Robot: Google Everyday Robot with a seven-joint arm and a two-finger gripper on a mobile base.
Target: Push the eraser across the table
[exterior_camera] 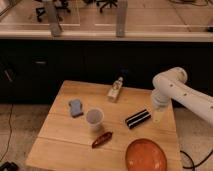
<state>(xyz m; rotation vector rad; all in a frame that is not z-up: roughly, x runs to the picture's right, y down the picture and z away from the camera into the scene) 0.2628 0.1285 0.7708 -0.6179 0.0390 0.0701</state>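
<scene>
The eraser (137, 118), a black block with thin white stripes, lies at an angle on the right part of the light wooden table (60, 145). My gripper (159, 116) hangs from the white arm (172, 87) just right of the eraser, low over the table near its right edge. A small gap shows between the gripper and the eraser's right end.
A white cup (94, 119) stands at the table's middle. A blue-grey pad (75, 107) lies to its left, a dark red elongated object (102, 139) in front of it. A small bottle (116, 90) is at the back, an orange plate (146, 156) at the front right.
</scene>
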